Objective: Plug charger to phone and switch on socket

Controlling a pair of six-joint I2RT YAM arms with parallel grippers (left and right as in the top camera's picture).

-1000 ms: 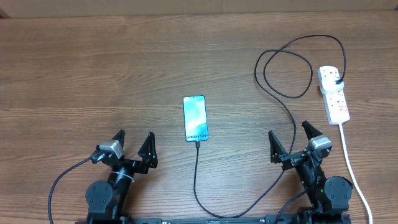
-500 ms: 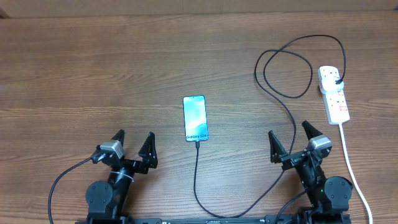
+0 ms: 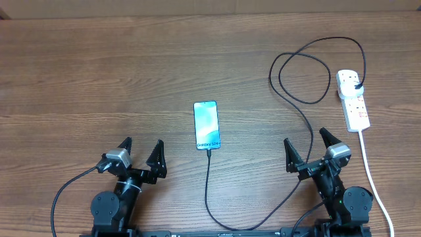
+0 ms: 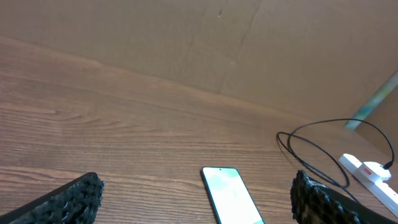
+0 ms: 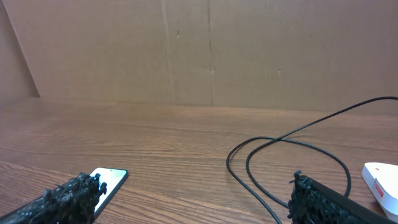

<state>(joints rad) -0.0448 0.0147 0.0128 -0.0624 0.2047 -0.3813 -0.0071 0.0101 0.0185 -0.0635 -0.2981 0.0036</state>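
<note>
From overhead I looked straight down on the table (image 3: 99, 66). My two wrist cameras sat low near six o'clock, facing twelve. All three views shared the phone (image 3: 206, 125) and the looped charger (image 3: 299, 79).

The light is soft and even, and the wooden table (image 3: 99, 66) looks bright. Shadows are small and faint. From my left wrist the phone (image 4: 229, 191) screen glows washed-out white. My fingertips (image 4: 71, 200) up close look dark and fuzzy.
</note>
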